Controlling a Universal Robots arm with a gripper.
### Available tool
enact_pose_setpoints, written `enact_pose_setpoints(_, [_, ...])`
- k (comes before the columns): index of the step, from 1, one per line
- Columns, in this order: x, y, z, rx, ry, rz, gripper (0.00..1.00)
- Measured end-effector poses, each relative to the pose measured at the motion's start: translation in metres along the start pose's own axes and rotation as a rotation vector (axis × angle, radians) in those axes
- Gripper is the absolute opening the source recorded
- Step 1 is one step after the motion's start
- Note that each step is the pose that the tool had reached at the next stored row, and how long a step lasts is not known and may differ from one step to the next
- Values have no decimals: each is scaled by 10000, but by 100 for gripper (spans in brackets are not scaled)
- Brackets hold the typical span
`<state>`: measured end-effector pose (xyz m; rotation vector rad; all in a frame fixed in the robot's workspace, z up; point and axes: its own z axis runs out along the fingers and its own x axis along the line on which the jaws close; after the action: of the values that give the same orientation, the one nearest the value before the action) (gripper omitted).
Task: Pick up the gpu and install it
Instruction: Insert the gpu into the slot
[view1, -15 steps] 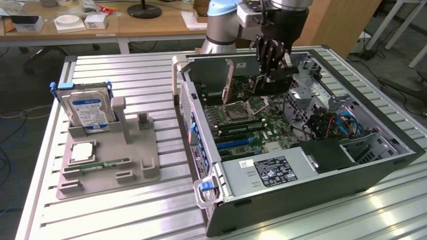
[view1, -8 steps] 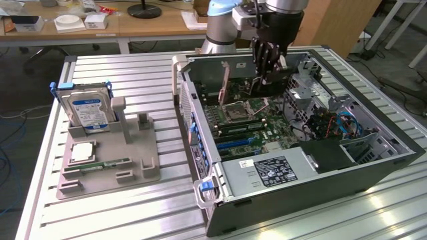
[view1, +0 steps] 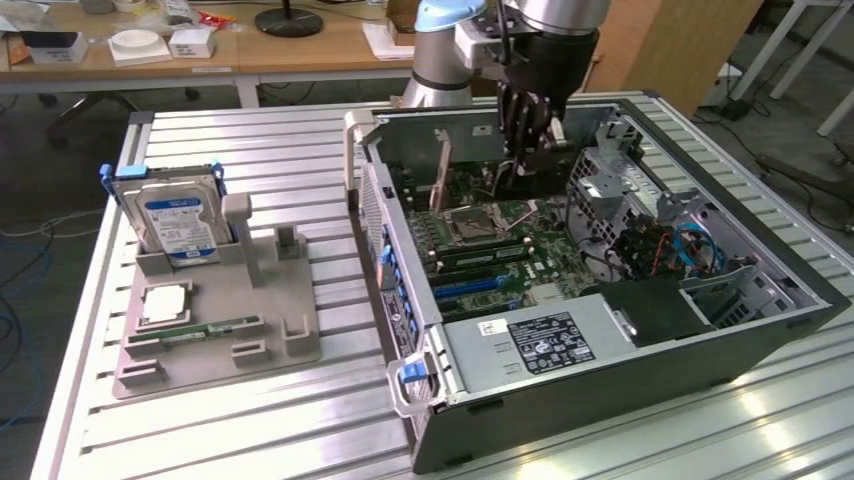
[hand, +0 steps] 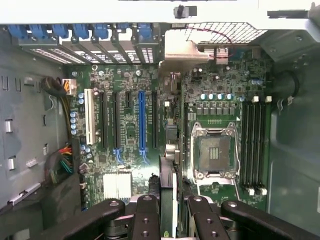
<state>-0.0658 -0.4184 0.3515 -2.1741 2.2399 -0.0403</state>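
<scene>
Reaching vertically down into the open steel tower case (view1: 627, 400) and pinching the thin, flat, dark gpu (hand: 167, 175) edge-on in the jaws of the gripper (hand: 167, 214), above the green motherboard (hand: 129, 132), between long blue slot (hand: 142, 120) and square CPU socket (hand: 214, 152).

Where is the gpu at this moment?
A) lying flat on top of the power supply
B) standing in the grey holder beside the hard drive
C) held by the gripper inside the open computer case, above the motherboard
C: the gripper is closed on the dark gpu inside the computer case, over the green motherboard.
</scene>
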Motion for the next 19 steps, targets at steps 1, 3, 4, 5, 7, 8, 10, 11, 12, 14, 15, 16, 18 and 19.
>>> enact_pose_setpoints(1, [14,0,10,0,0,0,26])
enact_pose_setpoints(3, [31,0,35,2,-3,0,26])
enact_pose_setpoints(4, [35,3,50,1,-2,2,26])
enact_pose_setpoints(5, [36,9,67,1,-1,2,26])
enact_pose_setpoints(7, [39,19,98,1,-1,-13,26])
enact_pose_setpoints(8, [44,23,108,2,-3,-44,26])
enact_pose_setpoints(10, [57,33,126,2,-10,-139,26])
enact_pose_setpoints(11, [66,41,133,2,-12,-181,26])
enact_pose_setpoints(12, [78,54,138,1,-12,-203,26])
enact_pose_setpoints(14, [108,74,145,0,-12,-223,26])
enact_pose_setpoints(15, [126,83,147,2,-14,-231,26])
enact_pose_setpoints(16, [145,91,149,2,-14,-237,26])
enact_pose_setpoints(18, [192,105,150,2,-15,-249,26])
enact_pose_setpoints(19, [217,110,150,1,-14,-253,26])
